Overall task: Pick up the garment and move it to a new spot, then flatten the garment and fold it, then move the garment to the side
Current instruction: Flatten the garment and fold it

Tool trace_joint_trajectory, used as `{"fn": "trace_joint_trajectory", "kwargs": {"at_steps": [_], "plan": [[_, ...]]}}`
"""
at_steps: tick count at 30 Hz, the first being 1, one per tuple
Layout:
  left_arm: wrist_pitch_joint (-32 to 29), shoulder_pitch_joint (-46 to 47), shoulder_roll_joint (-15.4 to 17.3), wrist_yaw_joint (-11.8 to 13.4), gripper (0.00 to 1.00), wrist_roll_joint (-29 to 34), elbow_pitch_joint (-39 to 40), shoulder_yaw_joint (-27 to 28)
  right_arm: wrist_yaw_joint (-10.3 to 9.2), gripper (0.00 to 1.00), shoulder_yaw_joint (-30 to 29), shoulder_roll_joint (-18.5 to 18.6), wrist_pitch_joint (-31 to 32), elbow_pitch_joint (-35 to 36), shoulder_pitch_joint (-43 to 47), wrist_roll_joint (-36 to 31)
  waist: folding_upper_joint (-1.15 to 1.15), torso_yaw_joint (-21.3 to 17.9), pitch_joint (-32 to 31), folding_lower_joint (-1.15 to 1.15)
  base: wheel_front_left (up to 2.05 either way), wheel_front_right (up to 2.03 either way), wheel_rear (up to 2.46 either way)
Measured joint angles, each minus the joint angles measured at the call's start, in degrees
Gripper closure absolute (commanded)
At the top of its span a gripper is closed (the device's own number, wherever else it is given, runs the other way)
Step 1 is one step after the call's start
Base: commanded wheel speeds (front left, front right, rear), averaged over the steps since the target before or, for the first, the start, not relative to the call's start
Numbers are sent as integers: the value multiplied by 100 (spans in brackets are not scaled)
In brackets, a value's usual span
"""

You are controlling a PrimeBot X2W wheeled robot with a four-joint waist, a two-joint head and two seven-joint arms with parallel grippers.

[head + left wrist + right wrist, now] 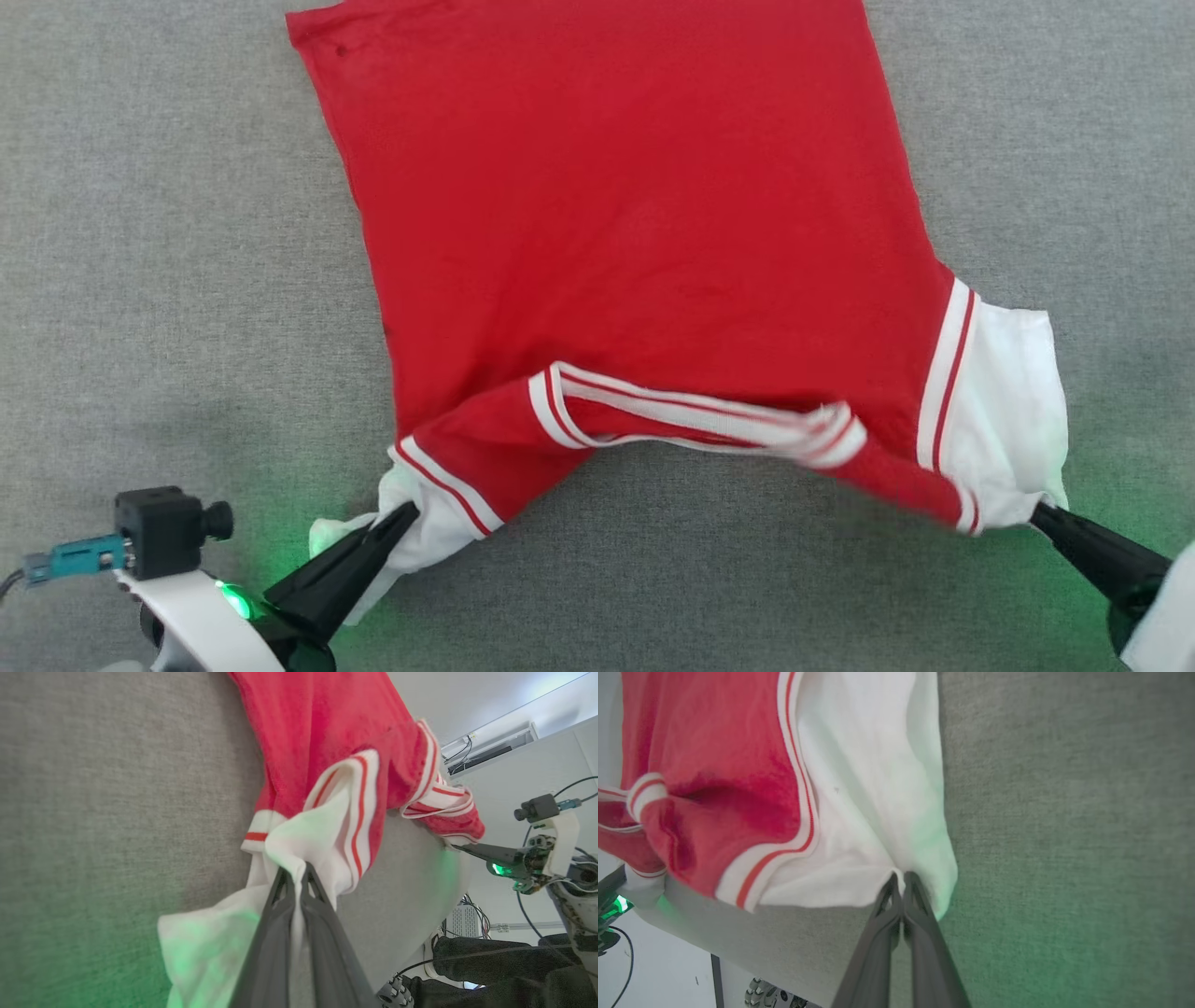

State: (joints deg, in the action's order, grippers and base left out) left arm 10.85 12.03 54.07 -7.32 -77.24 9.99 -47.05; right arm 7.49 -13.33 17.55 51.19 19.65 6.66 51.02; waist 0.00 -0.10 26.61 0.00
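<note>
Precariously, the left gripper [400, 519] pinches the bunched white end of one sleeve [439, 537], its two dark fingers pressed together on a thin wad of cloth. To its right the striped collar [691, 418] sags in a slack loop. The garment [635, 215] lies plain red side up, skewed across the grey tabletop [140, 233], with its hem toward the far side. Further right, the other white sleeve end [1013, 401] is drawn to a point where the right gripper [1047, 518] clamps its corner, fingers closed on the fabric.

Both holds take only a small pinch of a sleeve, so a sharp or uneven pull could likely slide the cloth free of either pair of fingers. The rough-looking surface may drag on the body, letting the sleeves stretch while the red panel rucks up behind them. With the collar loose between the two grips, lifting one side faster than the other could twist a shirt that already sits crooked. The wrist views put both holds close to the table's near edge, where a dropped sleeve might spill over.
</note>
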Motion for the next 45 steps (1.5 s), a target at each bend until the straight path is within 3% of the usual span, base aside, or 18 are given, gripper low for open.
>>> {"fn": "trace_joint_trajectory", "kwargs": {"at_steps": [8,9,10,11,12,13,19,25,30,36,45], "plan": [[13,311,-12,-1,100,174,-244,-438,0,100,404,191,-371,-307,-129,-325,0,17,-13,0,0,0,0],[37,338,-15,-1,100,172,-266,-475,0,87,425,210,-414,-332,-138,-330,0,14,-18,0,0,0,0],[63,364,-11,-1,100,171,-287,-512,0,65,453,225,-460,-346,-142,-337,0,8,-24,0,0,0,0],[82,399,-4,-1,100,165,-307,-550,0,57,483,241,-525,-349,-146,-344,0,0,-33,0,0,0,0],[113,422,5,-1,100,165,-318,-572,0,16,513,255,-566,-350,-162,-343,0,-13,-39,0,0,0,0],[131,439,18,-1,100,165,-332,-604,0,0,547,275,-594,-338,-171,-328,0,-23,-49,0,0,0,0],[282,547,124,-1,100,192,-367,-762,0,0,509,480,-757,328,-220,136,0,-100,-131,0,0,0,0],[355,607,158,-1,100,301,-322,-836,-1,0,-80,809,-415,1118,-294,546,0,-73,-188,0,0,0,0],[381,802,66,-1,100,554,-276,-915,0,0,-369,1187,-30,1259,-1161,386,0,84,-123,0,0,0,0],[371,1255,-198,-1,100,933,-316,-1173,0,0,444,1417,335,240,-3216,-275,0,394,110,0,0,0,0],[353,2075,-748,-8,100,1233,-358,-1734,0,0,1709,1377,687,-2386,-6295,-1656,0,1076,613,0,0,0,0]]}}
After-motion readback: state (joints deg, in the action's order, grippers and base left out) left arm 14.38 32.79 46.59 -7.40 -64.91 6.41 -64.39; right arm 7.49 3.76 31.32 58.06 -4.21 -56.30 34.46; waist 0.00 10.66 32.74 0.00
